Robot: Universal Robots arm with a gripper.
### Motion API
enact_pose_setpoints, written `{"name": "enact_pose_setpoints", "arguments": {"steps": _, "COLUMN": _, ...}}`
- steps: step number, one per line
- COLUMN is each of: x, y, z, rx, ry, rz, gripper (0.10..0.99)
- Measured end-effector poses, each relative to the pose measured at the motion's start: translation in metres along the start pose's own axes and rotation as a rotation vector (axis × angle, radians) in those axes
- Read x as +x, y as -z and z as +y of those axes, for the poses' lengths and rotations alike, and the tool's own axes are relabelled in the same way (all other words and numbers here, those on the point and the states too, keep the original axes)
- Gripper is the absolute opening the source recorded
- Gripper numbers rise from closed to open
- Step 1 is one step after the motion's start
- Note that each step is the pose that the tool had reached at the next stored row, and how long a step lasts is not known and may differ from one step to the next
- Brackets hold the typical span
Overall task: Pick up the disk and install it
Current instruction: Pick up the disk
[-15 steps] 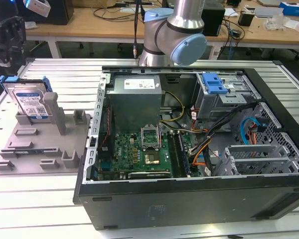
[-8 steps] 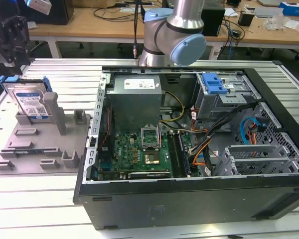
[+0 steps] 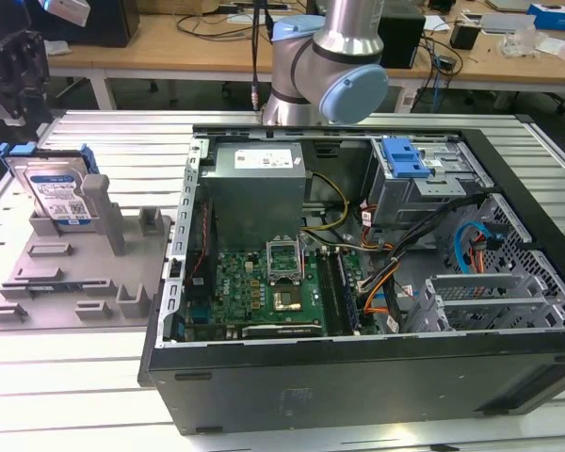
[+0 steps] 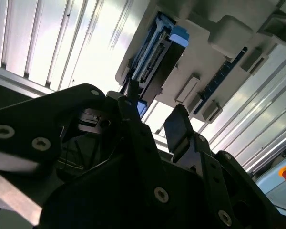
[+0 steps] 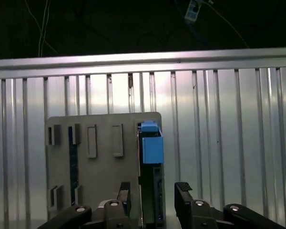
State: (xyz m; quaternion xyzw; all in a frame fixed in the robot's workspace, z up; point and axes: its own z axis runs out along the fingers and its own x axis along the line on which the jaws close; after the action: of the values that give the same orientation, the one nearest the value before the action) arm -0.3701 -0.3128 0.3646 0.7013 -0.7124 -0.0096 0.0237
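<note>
Gripper [image 3: 17, 94] of mine hangs at the exterior view's far left, above the disk [image 3: 58, 193] and holding nothing. The disk stands on edge in the grey holder tray [image 3: 75, 282], not yet picked up. In the first wrist view my fingers [image 5: 183, 193] are spread apart, and the disk's thin top edge lies along the gap between them. Each finger therefore faces one broad face, and neither touches it. Well apart, to the exterior view's right, lies the open computer case [image 3: 358, 377], with its grey drive bay [image 3: 424, 193] under a blue latch [image 3: 405, 155].
</note>
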Motion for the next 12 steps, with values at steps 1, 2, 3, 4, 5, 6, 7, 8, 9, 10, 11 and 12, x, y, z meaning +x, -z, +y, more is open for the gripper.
{"name": "enact_pose_setpoints", "arguments": {"steps": 1, "x": -0.0003, "y": -0.0001, "z": 0.0, "rx": 0.0, "ry": 0.025, "rz": 0.0012, "gripper": 0.494}}
{"name": "enact_pose_setpoints", "arguments": {"steps": 2, "x": -0.0009, "y": -0.0005, "z": 0.0001, "rx": 0.001, "ry": 0.035, "rz": 0.0017, "gripper": 0.494}}
{"name": "enact_pose_setpoints", "arguments": {"steps": 3, "x": -0.0014, "y": -0.001, "z": 0.0007, "rx": 0.005, "ry": 0.036, "rz": 0.0021, "gripper": 0.494}}
{"name": "enact_pose_setpoints", "arguments": {"steps": 4, "x": -0.0018, "y": -0.0025, "z": 0.003, "rx": 0.013, "ry": 0.036, "rz": 0.0022, "gripper": 0.494}}
{"name": "enact_pose_setpoints", "arguments": {"steps": 5, "x": -0.0018, "y": -0.0036, "z": 0.0055, "rx": 0.017, "ry": 0.036, "rz": 0.0022, "gripper": 0.494}}
{"name": "enact_pose_setpoints", "arguments": {"steps": 6, "x": -0.0018, "y": -0.0044, "z": 0.007, "rx": 0.019, "ry": 0.035, "rz": 0.0021, "gripper": 0.494}}
{"name": "enact_pose_setpoints", "arguments": {"steps": 7, "x": -0.0018, "y": -0.0054, "z": 0.0097, "rx": 0.019, "ry": 0.034, "rz": 0.002, "gripper": 0.494}}
{"name": "enact_pose_setpoints", "arguments": {"steps": 8, "x": -0.0018, "y": -0.0059, "z": 0.0112, "rx": 0.019, "ry": 0.033, "rz": 0.002, "gripper": 0.494}}
{"name": "enact_pose_setpoints", "arguments": {"steps": 9, "x": -0.0017, "y": -0.0066, "z": 0.0131, "rx": 0.019, "ry": 0.033, "rz": 0.002, "gripper": 0.494}}
{"name": "enact_pose_setpoints", "arguments": {"steps": 10, "x": -0.0017, "y": -0.0079, "z": 0.0161, "rx": 0.019, "ry": 0.033, "rz": 0.0021, "gripper": 0.494}}
{"name": "enact_pose_setpoints", "arguments": {"steps": 11, "x": -0.0017, "y": -0.0086, "z": 0.0175, "rx": 0.019, "ry": 0.033, "rz": 0.002, "gripper": 0.494}}
{"name": "enact_pose_setpoints", "arguments": {"steps": 12, "x": -0.0017, "y": -0.0094, "z": 0.019, "rx": 0.019, "ry": 0.033, "rz": 0.002, "gripper": 0.494}}
